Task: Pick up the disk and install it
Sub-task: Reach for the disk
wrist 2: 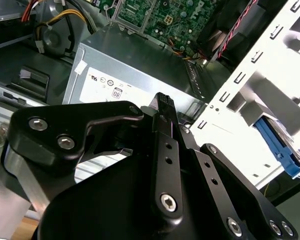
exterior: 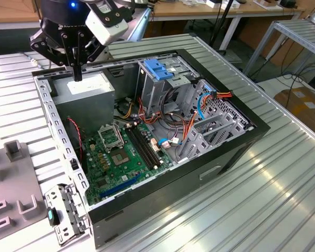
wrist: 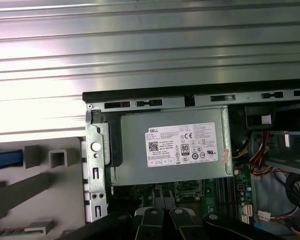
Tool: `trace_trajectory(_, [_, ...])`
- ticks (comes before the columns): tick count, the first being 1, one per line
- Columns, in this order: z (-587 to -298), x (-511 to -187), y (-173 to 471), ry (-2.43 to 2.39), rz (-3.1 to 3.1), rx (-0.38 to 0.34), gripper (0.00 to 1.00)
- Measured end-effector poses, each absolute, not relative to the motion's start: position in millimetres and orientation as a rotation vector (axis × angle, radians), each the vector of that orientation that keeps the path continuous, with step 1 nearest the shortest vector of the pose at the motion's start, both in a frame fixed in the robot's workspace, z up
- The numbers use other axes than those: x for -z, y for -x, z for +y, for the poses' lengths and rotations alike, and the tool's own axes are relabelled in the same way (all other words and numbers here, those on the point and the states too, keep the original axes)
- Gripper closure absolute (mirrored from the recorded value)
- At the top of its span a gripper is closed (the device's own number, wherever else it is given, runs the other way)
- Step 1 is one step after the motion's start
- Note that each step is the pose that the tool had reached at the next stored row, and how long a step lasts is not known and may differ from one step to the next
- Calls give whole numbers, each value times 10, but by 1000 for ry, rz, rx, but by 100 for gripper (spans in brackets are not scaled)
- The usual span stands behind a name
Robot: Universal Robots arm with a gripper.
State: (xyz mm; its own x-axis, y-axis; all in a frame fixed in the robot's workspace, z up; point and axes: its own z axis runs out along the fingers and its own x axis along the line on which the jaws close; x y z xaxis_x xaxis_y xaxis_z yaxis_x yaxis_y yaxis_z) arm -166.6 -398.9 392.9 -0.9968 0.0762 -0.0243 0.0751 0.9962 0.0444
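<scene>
First wrist view: the disk, apparently just a blue edge, lies on the grey fixture beside the case; the claw, pressed together and empty, hangs over the power box.

1 computer case, 1 power-supply box, 1 motherboard, 1 gripper.

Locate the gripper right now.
In the exterior view, upper left: the gripper hangs over the grey power-supply box in the open computer case; the blue-topped drive cage stands to that view's right.
</scene>
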Motion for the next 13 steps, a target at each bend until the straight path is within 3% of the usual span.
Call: trace_trajectory(13, [-3989,-3929,1751,-118,3113,-68,89])
